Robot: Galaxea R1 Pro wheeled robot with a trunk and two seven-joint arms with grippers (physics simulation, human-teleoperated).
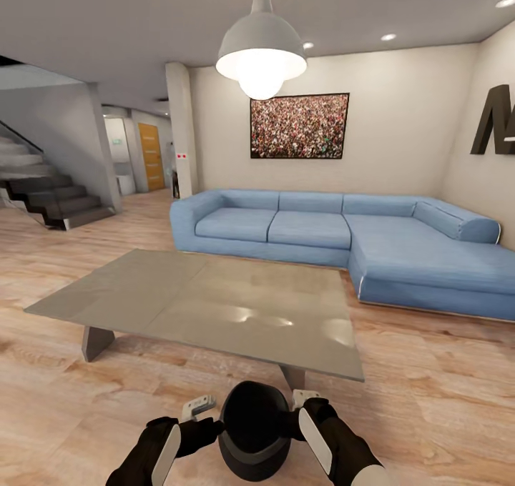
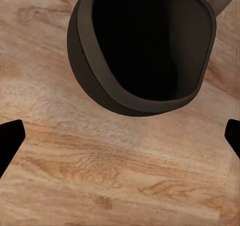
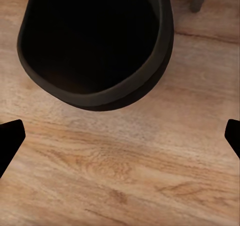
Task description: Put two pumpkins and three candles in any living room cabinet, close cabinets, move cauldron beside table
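The sofa (image 1: 343, 236) stands beyond the table (image 1: 207, 307), whose near edge lies just ahead of the cauldron (image 1: 254, 429) on the floor (image 1: 443, 407). The pot looks heavy, rigid and smooth-bellied, so its flared rim seems the best hold. The left gripper (image 2: 120, 136) and right gripper (image 3: 120, 136) flank it, both spread wide and empty.

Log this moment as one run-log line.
room: living room | cauldron: on floor beside table | left gripper, right gripper: flanking cauldron, jaws open
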